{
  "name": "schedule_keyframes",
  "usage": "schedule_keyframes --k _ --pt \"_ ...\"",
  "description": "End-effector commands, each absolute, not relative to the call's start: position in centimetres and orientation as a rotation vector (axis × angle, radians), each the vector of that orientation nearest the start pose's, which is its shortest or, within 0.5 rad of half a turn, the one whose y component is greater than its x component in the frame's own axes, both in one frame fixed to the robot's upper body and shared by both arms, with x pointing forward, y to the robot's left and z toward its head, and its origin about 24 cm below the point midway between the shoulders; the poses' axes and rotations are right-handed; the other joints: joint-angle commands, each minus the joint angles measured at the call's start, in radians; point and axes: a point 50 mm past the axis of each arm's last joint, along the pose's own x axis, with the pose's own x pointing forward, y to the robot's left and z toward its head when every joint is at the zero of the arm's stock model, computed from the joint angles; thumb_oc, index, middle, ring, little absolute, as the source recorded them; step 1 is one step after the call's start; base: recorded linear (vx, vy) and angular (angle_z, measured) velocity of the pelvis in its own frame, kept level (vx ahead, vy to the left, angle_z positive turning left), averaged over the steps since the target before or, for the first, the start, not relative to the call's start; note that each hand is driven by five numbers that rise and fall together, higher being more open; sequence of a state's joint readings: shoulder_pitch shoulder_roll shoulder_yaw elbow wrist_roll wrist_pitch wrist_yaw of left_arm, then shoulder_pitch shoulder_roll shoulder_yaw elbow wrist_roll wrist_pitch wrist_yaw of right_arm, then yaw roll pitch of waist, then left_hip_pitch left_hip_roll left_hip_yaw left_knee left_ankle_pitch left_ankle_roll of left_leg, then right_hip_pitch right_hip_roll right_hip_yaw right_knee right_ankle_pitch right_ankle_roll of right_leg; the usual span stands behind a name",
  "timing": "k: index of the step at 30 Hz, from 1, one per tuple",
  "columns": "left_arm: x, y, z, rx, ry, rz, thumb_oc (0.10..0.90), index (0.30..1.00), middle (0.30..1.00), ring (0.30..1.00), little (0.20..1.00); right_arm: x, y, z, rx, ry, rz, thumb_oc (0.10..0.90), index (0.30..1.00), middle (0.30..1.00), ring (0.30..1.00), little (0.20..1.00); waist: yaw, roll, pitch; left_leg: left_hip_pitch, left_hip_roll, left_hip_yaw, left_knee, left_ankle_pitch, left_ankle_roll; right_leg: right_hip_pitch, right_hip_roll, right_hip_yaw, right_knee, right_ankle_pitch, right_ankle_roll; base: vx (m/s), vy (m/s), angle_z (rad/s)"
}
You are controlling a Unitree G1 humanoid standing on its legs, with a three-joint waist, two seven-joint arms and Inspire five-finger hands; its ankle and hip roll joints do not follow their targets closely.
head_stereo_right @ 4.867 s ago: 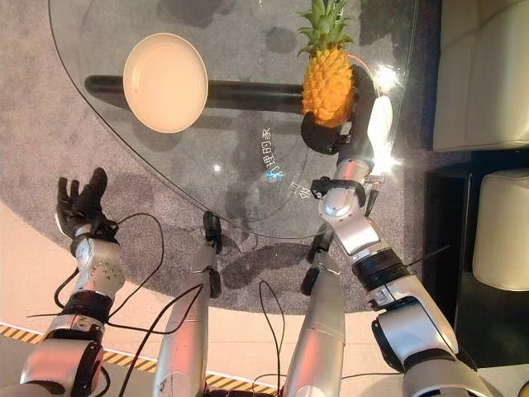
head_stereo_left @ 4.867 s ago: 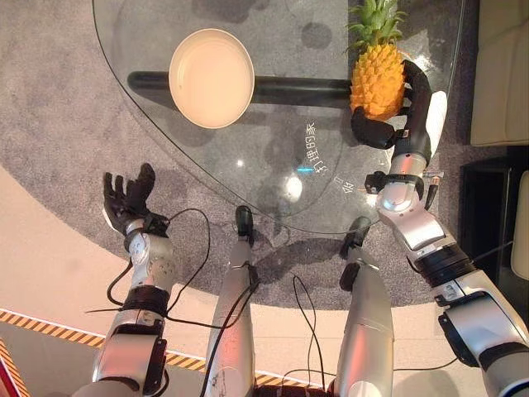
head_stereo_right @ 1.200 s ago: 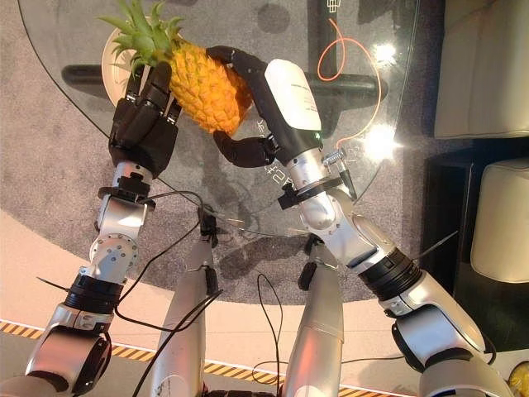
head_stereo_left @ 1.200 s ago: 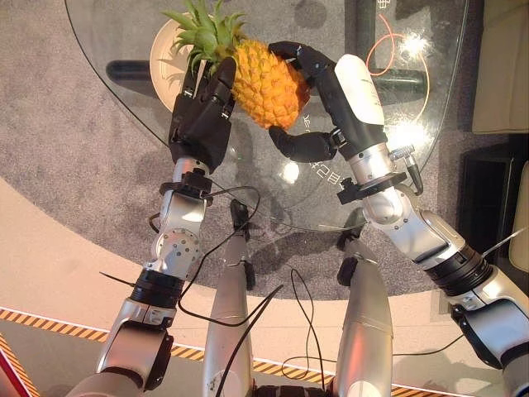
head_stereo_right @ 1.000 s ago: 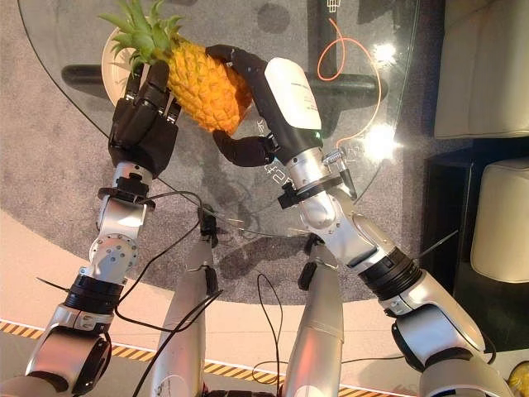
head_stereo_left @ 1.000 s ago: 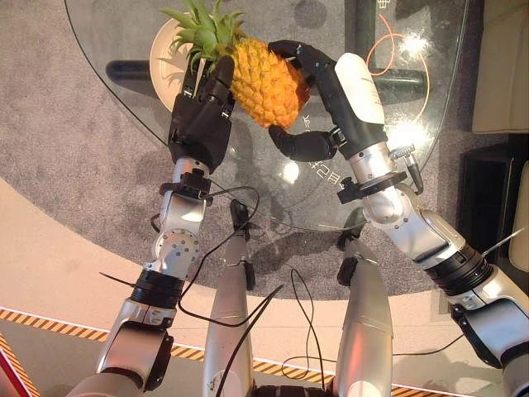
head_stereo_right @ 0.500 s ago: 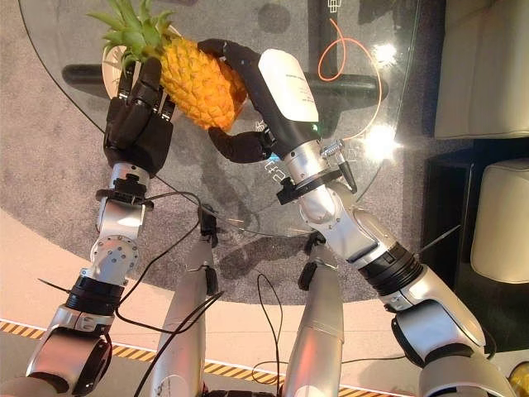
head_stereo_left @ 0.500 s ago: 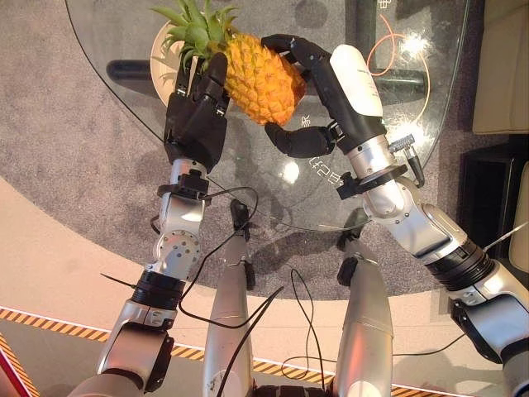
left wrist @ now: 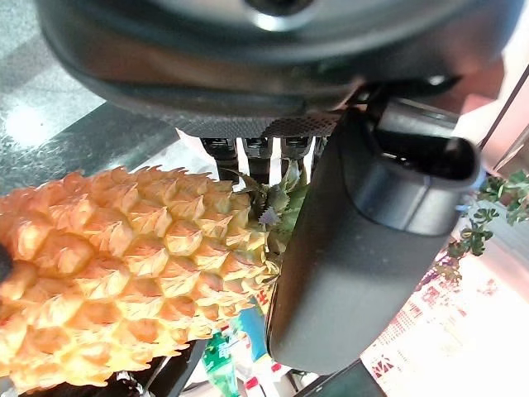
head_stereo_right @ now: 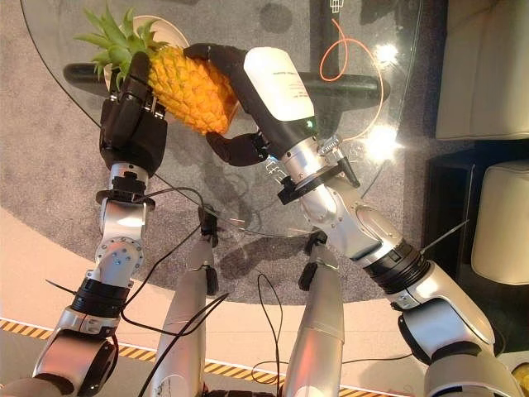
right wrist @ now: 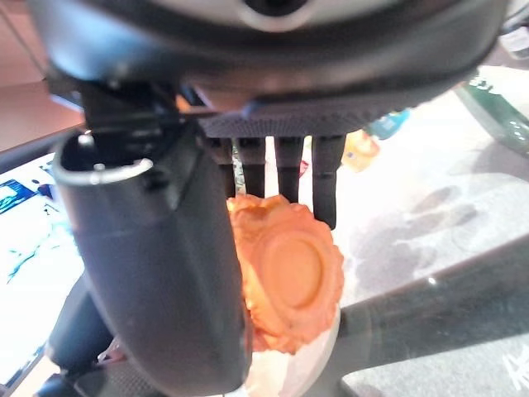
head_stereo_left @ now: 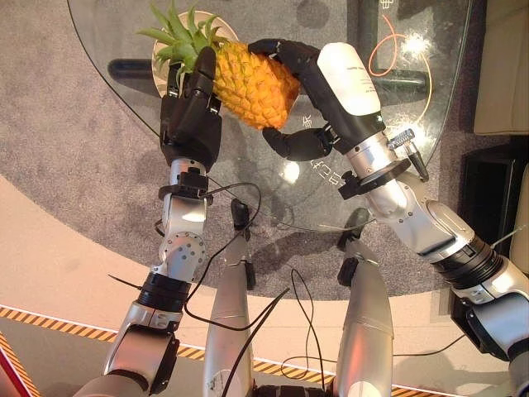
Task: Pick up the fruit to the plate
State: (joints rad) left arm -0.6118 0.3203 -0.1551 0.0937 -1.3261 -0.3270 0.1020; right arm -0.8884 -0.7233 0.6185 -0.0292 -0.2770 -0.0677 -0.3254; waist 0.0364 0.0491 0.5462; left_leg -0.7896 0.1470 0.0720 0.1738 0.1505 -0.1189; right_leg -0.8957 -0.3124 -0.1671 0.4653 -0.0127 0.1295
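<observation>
Leftward went the pineapple (head_stereo_left: 248, 83) since a second ago, carried above the table (head_stereo_left: 413, 149), right hand (head_stereo_left: 331, 91) fingers curled round its base, left hand (head_stereo_left: 190, 116) cupping the crown end over the plate (head_stereo_left: 159, 62).

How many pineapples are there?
1. The pineapple is up above the glass table, held by the right hand, with the left hand open around the crown, near the plate.
</observation>
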Motion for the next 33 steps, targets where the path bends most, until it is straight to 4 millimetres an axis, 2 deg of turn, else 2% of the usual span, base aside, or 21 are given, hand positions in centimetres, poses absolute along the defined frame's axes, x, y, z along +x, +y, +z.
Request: schedule_keyframes --k 1,8,9,10,11,33 --pt "30.4 16.2 27.3 -1.081 -0.843 -0.378 0.8 0.9 0.9 0.9 0.9 25.6 -5.9 30.0 -0.937 -1.444 0.332 0.1 0.3 0.3 0.3 0.2 0.015 -0.021 -0.026 -0.044 0.008 -0.05 0.093 -0.063 -0.03 0.082 -0.006 -0.033 -0.155 0.074 0.053 0.0 0.0 0.0" --pt "30.1 16.4 27.4 -1.113 -0.861 -0.331 0.8 0.9 0.9 0.9 0.9 25.4 -5.7 30.1 -0.935 -1.46 0.343 0.1 0.3 0.3 0.3 0.2 0.017 -0.023 -0.026 -0.048 0.006 -0.052 0.093 -0.061 -0.03 0.081 -0.003 -0.034 -0.156 0.073 0.052 0.0 0.0 0.0" --pt "30.1 16.4 27.5 -1.116 -0.867 -0.336 0.726 0.836 0.836 0.836 0.826 25.4 -5.6 30.1 -0.934 -1.46 0.344 0.1 0.3 0.3 0.3 0.2 0.018 -0.023 -0.026 -0.047 0.005 -0.052 0.091 -0.061 -0.03 0.081 -0.003 -0.034 -0.156 0.072 0.052 0.0 0.0 0.0" --pt "30.0 16.5 27.6 -1.109 -0.885 -0.344 0.325 0.493 0.493 0.493 0.425 25.4 -5.6 30.1 -0.935 -1.461 0.343 0.1 0.3 0.3 0.3 0.2 0.019 -0.023 -0.026 -0.045 0.005 -0.052 0.089 -0.061 -0.03 0.083 -0.003 -0.035 -0.158 0.072 0.053 0.0 0.0 0.0" --pt "29.9 16.5 27.6 -1.104 -0.898 -0.348 0.1 0.3 0.3 0.3 0.2 25.4 -5.6 30.1 -0.935 -1.46 0.343 0.1 0.3 0.3 0.3 0.2 0.019 -0.024 -0.026 -0.046 0.005 -0.052 0.09 -0.061 -0.03 0.084 -0.003 -0.035 -0.158 0.072 0.052 0.0 0.0 0.0" --pt "29.5 16.9 28.4 -1.053 -0.996 -0.316 0.1 0.3 0.3 0.3 0.2 25.9 -6.1 30.3 -0.899 -1.439 0.295 0.1 0.3 0.3 0.3 0.2 0.013 -0.028 -0.026 -0.042 0.006 -0.05 0.084 -0.061 -0.033 0.085 0.0 -0.031 -0.163 0.073 0.053 0.0 0.001 0.01"
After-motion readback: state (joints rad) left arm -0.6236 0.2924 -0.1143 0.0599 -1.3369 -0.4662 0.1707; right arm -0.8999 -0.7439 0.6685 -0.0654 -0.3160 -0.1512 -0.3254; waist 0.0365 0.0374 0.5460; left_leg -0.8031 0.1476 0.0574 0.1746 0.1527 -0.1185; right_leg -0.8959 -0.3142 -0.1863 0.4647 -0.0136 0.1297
